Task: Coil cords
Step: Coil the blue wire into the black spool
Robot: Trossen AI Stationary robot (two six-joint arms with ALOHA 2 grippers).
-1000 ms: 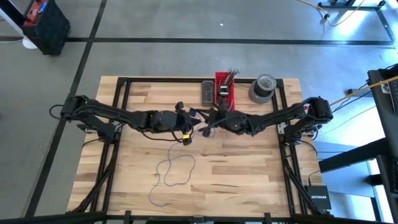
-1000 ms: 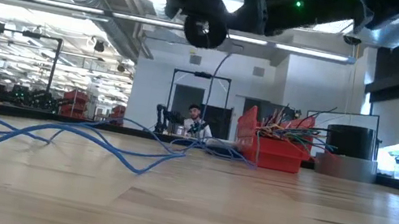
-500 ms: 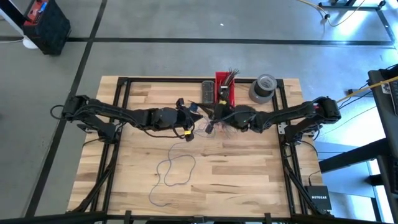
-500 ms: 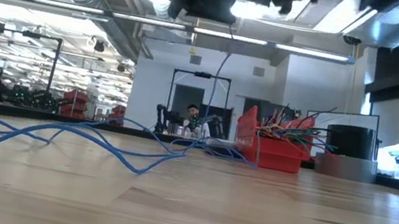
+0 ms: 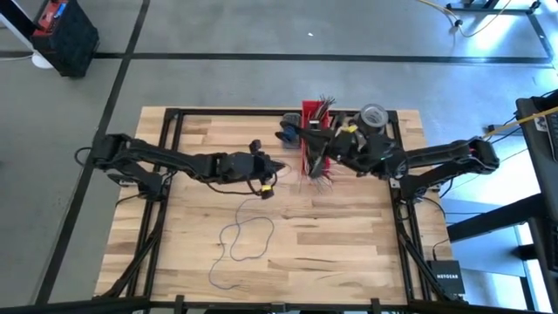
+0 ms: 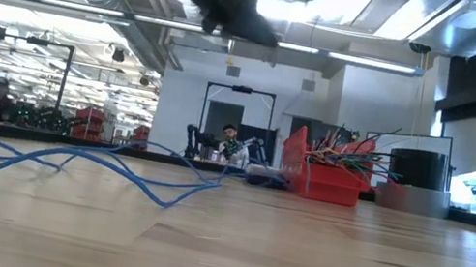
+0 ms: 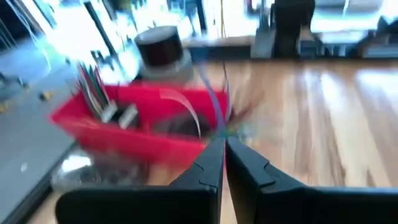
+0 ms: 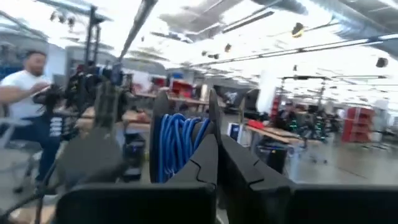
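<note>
The cords: a coiled blue bundle (image 8: 177, 146) rides pinched in the right tool (image 5: 301, 138), which has swung from mid-desk to the red plastic bin (image 5: 314, 131); one thin blue cord (image 5: 242, 242) remains loose on the wooden desk (image 5: 349, 235). Left tool (image 5: 277, 167) nearly closed, a thin cord at its fingertips.

red bin (image 7: 130, 127) blurred, arms cropped low view

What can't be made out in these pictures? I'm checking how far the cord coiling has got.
- Left wrist view: motion blur hides whether the left gripper pinches a cord in front of the red bin.
- High view: the right gripper merges with the bin; the held cord shows only as a blue lump.
- Low view: the right gripper is out of view.
</note>
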